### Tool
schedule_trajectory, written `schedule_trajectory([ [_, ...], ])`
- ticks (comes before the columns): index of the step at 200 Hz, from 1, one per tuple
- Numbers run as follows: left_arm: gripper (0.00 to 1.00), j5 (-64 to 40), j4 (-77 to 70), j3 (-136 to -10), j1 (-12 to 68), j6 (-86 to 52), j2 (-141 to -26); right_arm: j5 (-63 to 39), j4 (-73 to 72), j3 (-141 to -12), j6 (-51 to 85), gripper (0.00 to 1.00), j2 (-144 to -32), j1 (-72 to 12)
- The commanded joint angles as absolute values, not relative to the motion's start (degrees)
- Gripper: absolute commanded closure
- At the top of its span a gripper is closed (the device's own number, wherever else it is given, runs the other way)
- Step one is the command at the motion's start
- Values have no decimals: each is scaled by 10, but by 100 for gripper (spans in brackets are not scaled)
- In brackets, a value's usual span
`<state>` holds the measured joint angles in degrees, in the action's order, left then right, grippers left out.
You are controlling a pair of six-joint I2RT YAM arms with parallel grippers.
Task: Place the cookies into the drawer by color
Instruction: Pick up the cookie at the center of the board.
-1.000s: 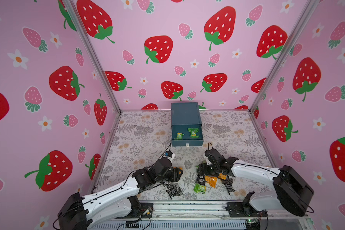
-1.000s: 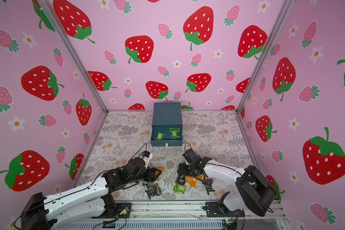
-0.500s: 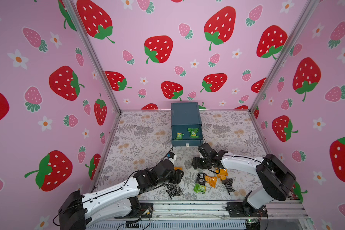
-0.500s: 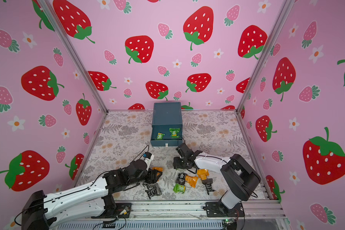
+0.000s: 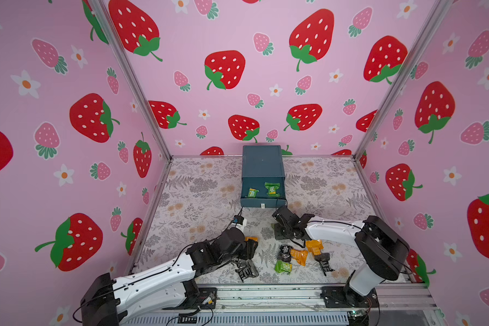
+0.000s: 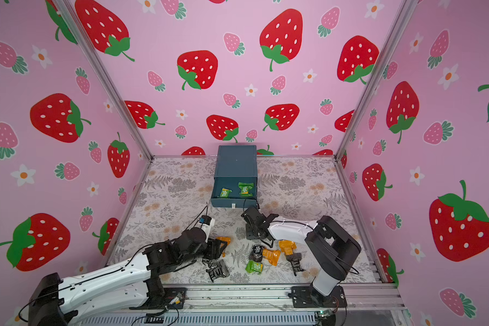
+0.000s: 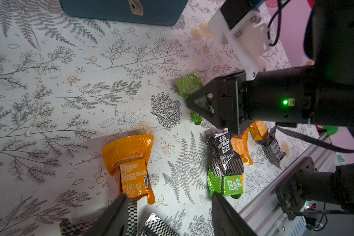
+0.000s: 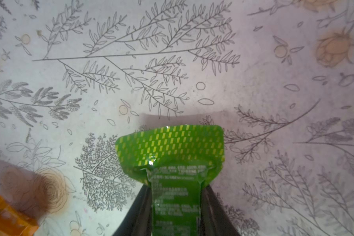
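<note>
Just in front of the drawer (image 5: 261, 202), your right hand (image 8: 176, 186) is clamped on a green cookie (image 8: 170, 147); your left hand (image 7: 169, 196) hangs spread open by an orange cookie (image 7: 129, 161) on the bench (image 5: 198, 192), two green cookies (image 5: 271, 188) inside the pulled-out drawer

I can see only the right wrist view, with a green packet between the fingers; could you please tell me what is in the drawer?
Observer: The drawer has one tray pulled out, holding two green cookies, the colour of the held green cookie in your right gripper.
Operator: Thank you. What is the left gripper doing?
Observer: The left gripper stands open and empty, with an orange cookie lying just ahead of its fingers.
Operator: What else lies loose beside my arm?
Observer: A cluster: two more orange cookies, a loose green cookie and two black-patterned cookies.
</note>
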<state>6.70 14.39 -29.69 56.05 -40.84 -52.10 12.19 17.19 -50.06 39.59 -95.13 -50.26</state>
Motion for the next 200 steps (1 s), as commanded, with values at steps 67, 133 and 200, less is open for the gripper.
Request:
schedule_trajectory([
  [67,32,39,134,-322,559,-387,-465,133,260,-442,409,71,-790,-492],
  [133,27,9,192,-456,512,-334,-424,188,416,-562,409,72,-617,-488],
  [200,24,-73,202,-525,348,-341,-470,149,477,-847,333,71,-782,-491],
])
